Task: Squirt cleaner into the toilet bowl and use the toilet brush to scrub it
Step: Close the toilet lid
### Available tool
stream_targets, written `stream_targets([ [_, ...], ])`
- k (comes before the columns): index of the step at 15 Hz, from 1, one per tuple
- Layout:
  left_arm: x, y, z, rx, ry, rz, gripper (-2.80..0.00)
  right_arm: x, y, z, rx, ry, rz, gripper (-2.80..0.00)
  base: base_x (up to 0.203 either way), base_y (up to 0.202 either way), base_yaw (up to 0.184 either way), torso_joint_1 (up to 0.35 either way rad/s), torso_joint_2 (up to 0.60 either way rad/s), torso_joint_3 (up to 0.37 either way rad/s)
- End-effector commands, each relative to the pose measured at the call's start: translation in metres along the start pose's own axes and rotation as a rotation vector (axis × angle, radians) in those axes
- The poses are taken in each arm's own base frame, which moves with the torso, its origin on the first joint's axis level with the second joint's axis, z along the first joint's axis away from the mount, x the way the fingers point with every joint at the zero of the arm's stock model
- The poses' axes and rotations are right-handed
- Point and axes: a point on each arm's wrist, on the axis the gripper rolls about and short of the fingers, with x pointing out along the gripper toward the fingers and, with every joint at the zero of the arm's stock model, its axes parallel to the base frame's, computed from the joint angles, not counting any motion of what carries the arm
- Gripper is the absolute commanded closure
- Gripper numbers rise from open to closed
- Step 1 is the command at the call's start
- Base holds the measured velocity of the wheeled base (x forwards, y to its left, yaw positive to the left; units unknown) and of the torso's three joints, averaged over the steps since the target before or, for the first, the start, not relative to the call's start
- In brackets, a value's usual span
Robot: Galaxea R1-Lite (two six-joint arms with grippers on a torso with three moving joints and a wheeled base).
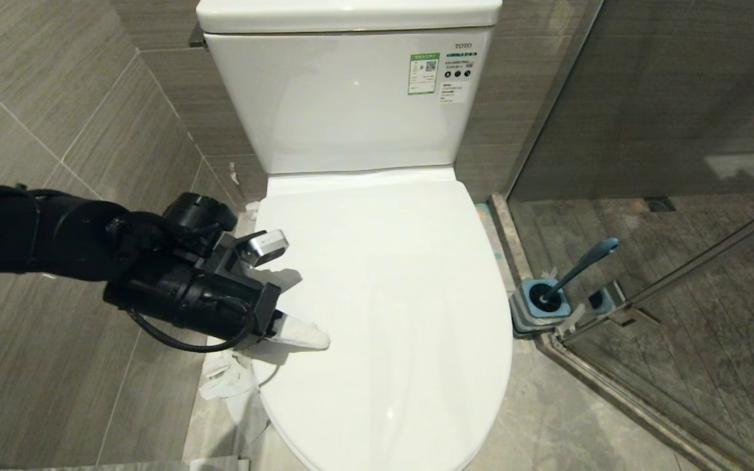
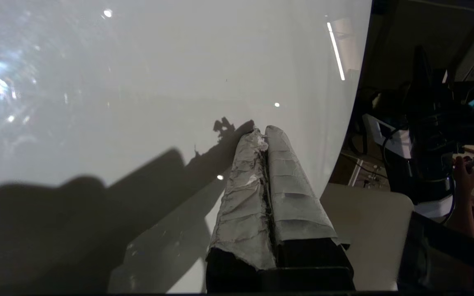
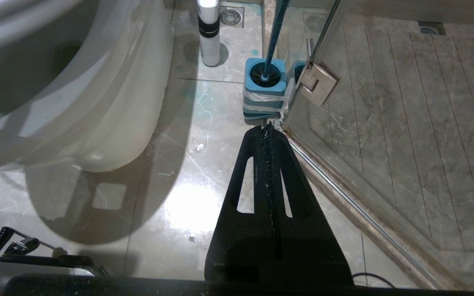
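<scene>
The left hand [image 1: 315,339], its 2 tape-wrapped fingers [image 2: 257,189] pressed together on nothing, sits at the left edge of the glossy white plastic lid [image 1: 390,288], probably to push it shut over the hidden bowl. The slim dark-blue toilet brush [image 1: 580,265] leans in its square ribbed stand [image 1: 537,313] by the glass door. The right hand [image 3: 269,130] hangs closed near the floor.

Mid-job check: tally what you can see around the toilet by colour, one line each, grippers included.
White: 2, closed toilet lid and tank.
Blue: 2, toilet brush and its square stand.
White-and-black: 1, bottle on the floor.
Grippers: 2, left gripper over the lid, right gripper low near the stand.
Total: 7.
</scene>
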Motion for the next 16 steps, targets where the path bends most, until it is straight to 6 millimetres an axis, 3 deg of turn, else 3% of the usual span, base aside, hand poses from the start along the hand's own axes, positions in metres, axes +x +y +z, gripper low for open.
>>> stream_targets([
  [1,0.023,0.019,-0.005,-0.046,0.026,-0.008,0.0,0.0,0.0,0.0,-0.001,0.001,0.0,0.0,0.0,0.0,0.0,0.0,0.0,0.0],
  [5,0.037,0.028,-0.012,-0.047,0.038,-0.014,0.0,0.0,0.0,0.0,-0.001,0.001,0.0,0.0,0.0,0.0,0.0,0.0,0.0,0.0],
  [8,0.029,0.014,-0.007,-0.039,-0.009,-0.024,0.0,0.0,0.0,0.0,-0.001,0.001,0.0,0.0,0.0,0.0,0.0,0.0,0.0,0.0],
  [10,0.009,-0.011,-0.006,0.006,-0.064,-0.035,0.0,0.0,0.0,0.0,-0.001,0.001,0.0,0.0,0.0,0.0,0.0,0.0,0.0,0.0],
  [13,-0.047,-0.072,-0.014,0.126,-0.22,-0.048,0.0,0.0,0.0,0.0,-0.001,0.001,0.0,0.0,0.0,0.0,0.0,0.0,0.0,0.0],
  [16,-0.094,-0.127,-0.027,0.182,-0.403,0.19,0.0,0.0,0.0,0.0,-0.001,0.001,0.0,0.0,0.0,0.0,0.0,0.0,0.0,0.0],
])
